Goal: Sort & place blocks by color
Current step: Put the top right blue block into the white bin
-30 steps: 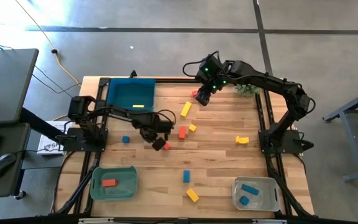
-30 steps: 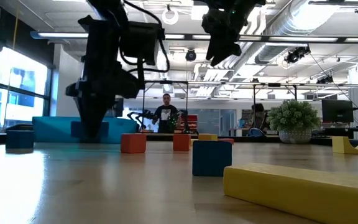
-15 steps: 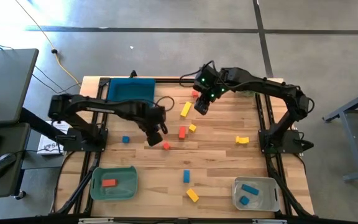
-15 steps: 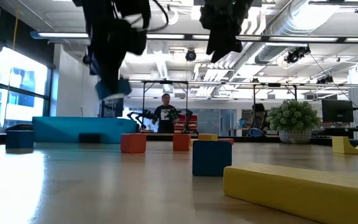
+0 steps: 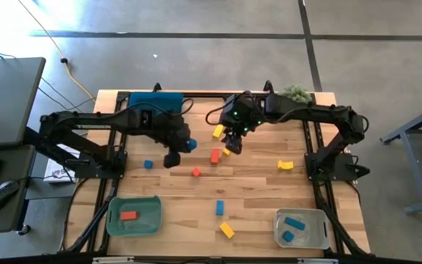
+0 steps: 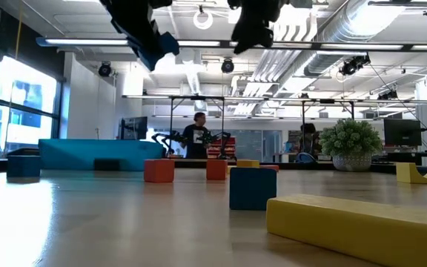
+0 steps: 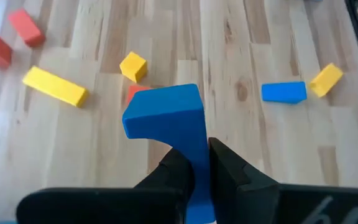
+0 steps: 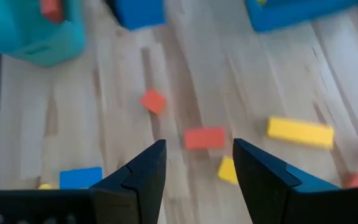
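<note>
My left gripper hangs above the table's middle, shut on a blue block, which also shows high in the low view. My right gripper is open and hovers above a red bar and a yellow cube, touching neither. On the wood lie a yellow bar, a red cube, a blue cube, a yellow arch, a blue bar and another yellow bar. My left gripper pinches the blue block between its two fingers by the narrow lower part. The block's broad end sticks out past the fingertips. The block is lifted clear of the table.
A blue tray sits at the far left, partly under my left arm. A green tray at the near left holds a red block. A grey tray at the near right holds two blue blocks. A plant stands at the far edge.
My left gripper has risen from table height with the blue block, lifting it clear, and drifted a little toward the far edge. My right gripper has moved from the far edge toward the table's middle, over the red bar and yellow cube.
</note>
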Available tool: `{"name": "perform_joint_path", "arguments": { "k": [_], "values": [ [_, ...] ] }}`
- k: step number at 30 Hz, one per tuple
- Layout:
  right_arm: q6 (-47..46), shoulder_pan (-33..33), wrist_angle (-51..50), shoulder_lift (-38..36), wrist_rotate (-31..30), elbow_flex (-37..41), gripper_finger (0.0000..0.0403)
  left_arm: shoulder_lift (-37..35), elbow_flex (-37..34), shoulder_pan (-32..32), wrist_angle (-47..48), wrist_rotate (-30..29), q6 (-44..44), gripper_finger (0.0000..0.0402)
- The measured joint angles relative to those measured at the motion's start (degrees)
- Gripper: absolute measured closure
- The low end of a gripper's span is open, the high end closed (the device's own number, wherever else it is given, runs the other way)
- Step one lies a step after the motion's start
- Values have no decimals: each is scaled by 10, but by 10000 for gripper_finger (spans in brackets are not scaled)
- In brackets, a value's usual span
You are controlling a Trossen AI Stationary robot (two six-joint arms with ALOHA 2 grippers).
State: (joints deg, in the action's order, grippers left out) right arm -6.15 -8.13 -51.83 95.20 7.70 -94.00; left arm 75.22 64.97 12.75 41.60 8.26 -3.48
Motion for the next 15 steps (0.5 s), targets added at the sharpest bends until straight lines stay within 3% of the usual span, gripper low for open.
{"name": "perform_joint_path", "arguments": {
  "k": [3,10,15],
  "values": [
    [21,18,39,0,-7,0,229,-4,0,-2,-10,0,-39,383],
    [17,48,121,0,-91,0,227,-3,0,-2,-44,-1,-96,382],
    [17,57,170,0,-105,0,212,-3,0,-2,-65,-1,-121,382]
  ]
}}
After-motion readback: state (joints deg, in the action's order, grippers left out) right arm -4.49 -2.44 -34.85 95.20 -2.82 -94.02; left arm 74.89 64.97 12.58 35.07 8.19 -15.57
